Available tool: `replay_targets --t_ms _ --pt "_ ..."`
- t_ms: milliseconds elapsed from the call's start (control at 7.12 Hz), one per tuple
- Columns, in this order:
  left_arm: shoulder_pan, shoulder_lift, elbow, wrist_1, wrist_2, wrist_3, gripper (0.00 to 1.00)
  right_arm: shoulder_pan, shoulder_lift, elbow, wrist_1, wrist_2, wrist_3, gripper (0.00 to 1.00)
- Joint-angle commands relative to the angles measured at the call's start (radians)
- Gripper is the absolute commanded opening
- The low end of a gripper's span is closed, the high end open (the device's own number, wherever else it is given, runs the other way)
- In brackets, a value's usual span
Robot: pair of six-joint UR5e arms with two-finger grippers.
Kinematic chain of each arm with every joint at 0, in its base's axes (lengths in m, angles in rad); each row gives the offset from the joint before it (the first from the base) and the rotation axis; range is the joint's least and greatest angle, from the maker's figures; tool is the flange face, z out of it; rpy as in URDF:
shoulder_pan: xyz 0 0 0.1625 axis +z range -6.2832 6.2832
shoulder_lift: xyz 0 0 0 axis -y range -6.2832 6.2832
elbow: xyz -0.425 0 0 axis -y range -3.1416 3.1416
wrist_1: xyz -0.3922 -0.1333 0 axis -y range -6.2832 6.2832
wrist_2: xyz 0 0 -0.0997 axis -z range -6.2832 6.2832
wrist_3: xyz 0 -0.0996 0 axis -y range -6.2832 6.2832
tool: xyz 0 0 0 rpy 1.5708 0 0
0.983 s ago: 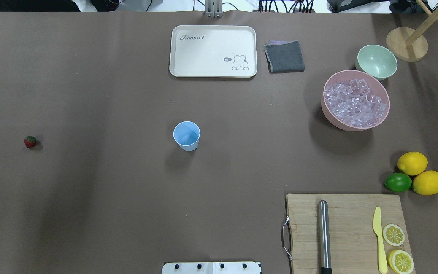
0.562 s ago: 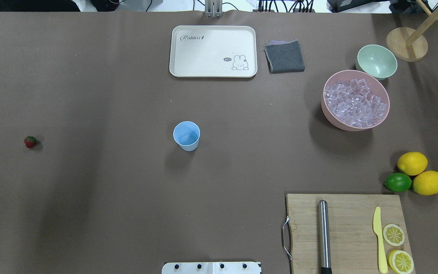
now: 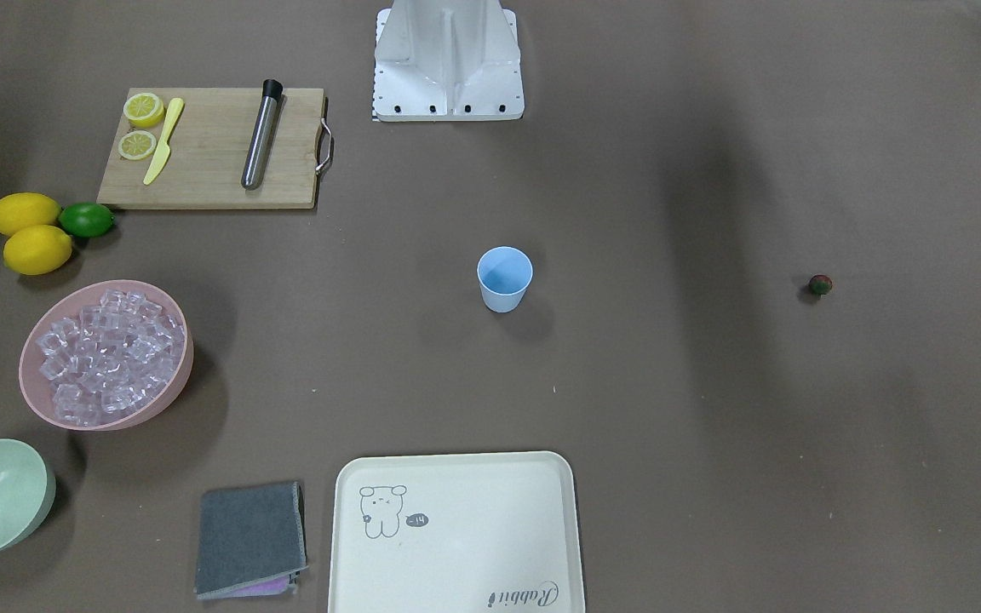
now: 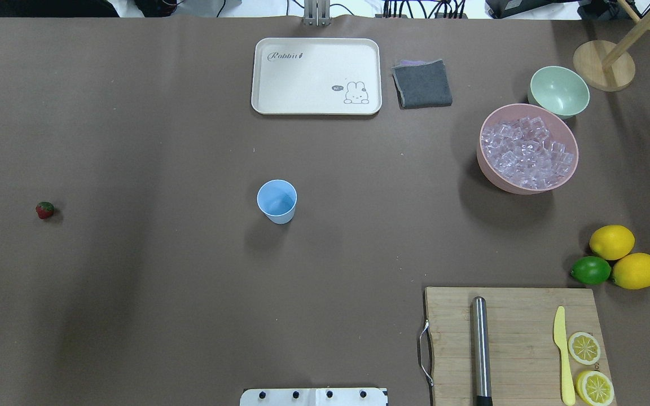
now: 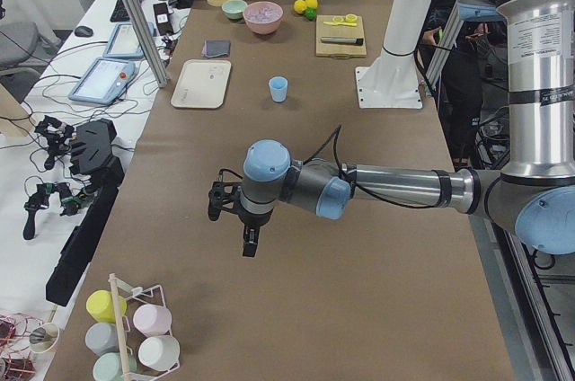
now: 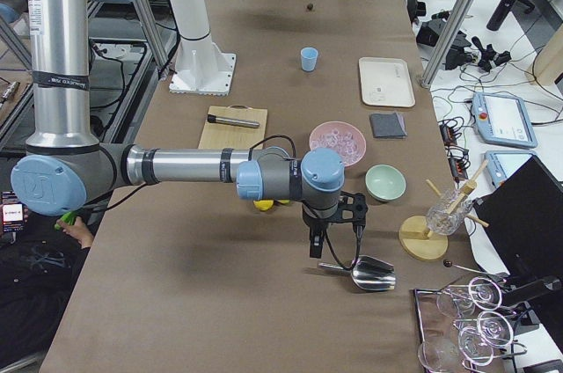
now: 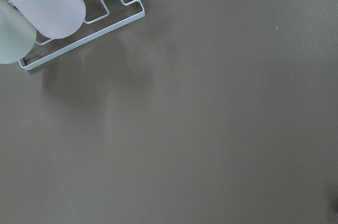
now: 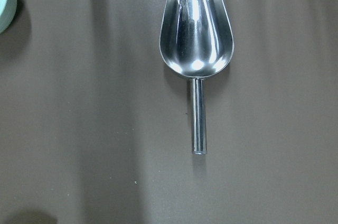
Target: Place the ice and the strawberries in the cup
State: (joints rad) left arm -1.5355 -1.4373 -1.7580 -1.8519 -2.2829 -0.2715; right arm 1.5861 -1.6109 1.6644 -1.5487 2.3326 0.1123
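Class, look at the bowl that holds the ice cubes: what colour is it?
Pink. The bowl shows best in the overhead exterior view.

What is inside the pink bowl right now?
The pink bowl is heaped with clear ice cubes, nearly up to its rim. Nothing else shows among them. The pile covers the bowl's bottom, so anything beneath the cubes cannot be seen.

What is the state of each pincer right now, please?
Left pincer: empty.
Right pincer: open and empty.
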Motion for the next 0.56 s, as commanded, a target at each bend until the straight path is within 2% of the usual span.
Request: replay_targets --t_ms 0,421 --pt "0.0 0.0 -0.003 -0.001 -0.001 0.0 0.98 -0.018 0.028 0.014 0.001 0.025 0.015 0.99" --pt "0.0 0.0 -0.003 -0.001 -0.001 0.0 0.98 -0.111 0.126 0.041 0.001 0.047 0.156 0.99"
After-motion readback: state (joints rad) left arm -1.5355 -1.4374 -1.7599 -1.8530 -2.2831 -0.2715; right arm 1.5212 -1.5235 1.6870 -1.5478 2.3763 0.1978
